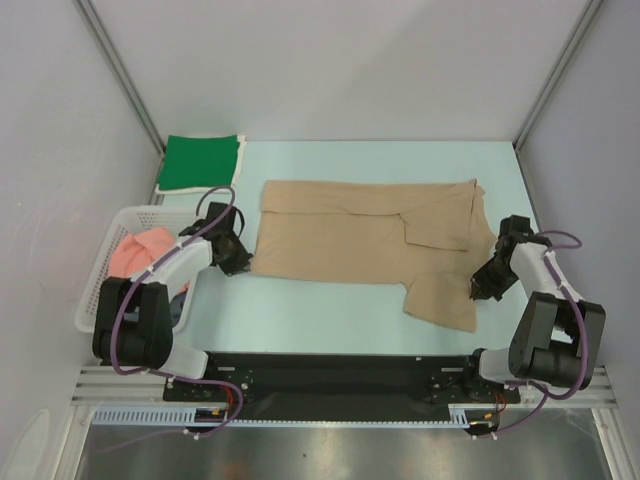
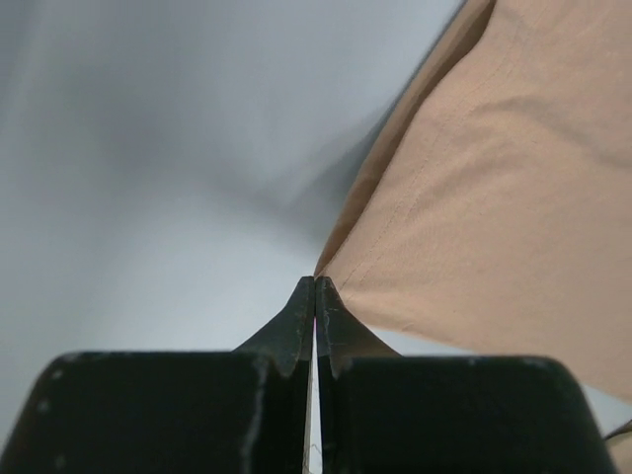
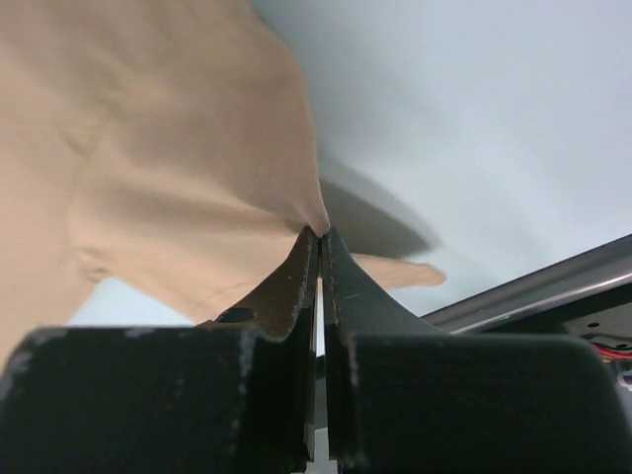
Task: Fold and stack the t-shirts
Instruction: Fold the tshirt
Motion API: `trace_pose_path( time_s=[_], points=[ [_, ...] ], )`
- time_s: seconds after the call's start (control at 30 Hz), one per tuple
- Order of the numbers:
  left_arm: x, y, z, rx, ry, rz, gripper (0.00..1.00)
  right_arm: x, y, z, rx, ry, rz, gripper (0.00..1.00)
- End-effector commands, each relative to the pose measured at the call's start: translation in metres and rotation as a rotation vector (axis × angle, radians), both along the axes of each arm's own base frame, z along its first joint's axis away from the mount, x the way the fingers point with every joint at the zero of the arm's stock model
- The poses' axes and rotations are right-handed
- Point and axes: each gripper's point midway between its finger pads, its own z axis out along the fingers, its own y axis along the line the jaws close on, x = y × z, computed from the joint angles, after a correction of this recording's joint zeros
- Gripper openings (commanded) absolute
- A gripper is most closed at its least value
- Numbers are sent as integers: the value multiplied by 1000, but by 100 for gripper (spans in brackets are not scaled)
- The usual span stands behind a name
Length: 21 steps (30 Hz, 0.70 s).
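The tan t-shirt (image 1: 360,235) lies spread across the middle of the table, one sleeve folded in on the right. My left gripper (image 1: 238,262) is shut on its near left corner; in the left wrist view the fingertips (image 2: 315,283) pinch the edge of the tan cloth (image 2: 494,197). My right gripper (image 1: 478,288) is shut on the shirt's right edge, above the near sleeve. In the right wrist view that gripper (image 3: 321,234) holds a peak of tan cloth (image 3: 148,148) lifted off the table. A folded green t-shirt (image 1: 200,162) lies at the back left. A pink t-shirt (image 1: 140,250) sits in the basket.
The white lattice basket (image 1: 92,290) stands at the left edge beside the left arm, a bit of dark cloth (image 1: 180,303) at its near right side. Grey walls close in the table on three sides. A metal rail (image 3: 533,291) runs along the near edge.
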Motion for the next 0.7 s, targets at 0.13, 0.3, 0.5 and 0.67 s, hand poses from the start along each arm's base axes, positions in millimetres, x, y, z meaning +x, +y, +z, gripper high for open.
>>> trace_pose_path(
  time_s=[0.13, 0.3, 0.5, 0.67],
  points=[
    [46, 0, 36, 61, -111, -69, 0, 79, -12, 56, -15, -204, 56, 0],
    [83, -7, 48, 73, -126, -94, 1, 119, -25, 58, -24, -217, 75, 0],
    [115, -12, 53, 65, -138, -96, 0, 175, -24, 70, 42, -284, 141, 0],
    [143, -19, 47, 39, -98, -113, 0, 208, -19, 69, 98, -298, 177, 0]
  ],
)
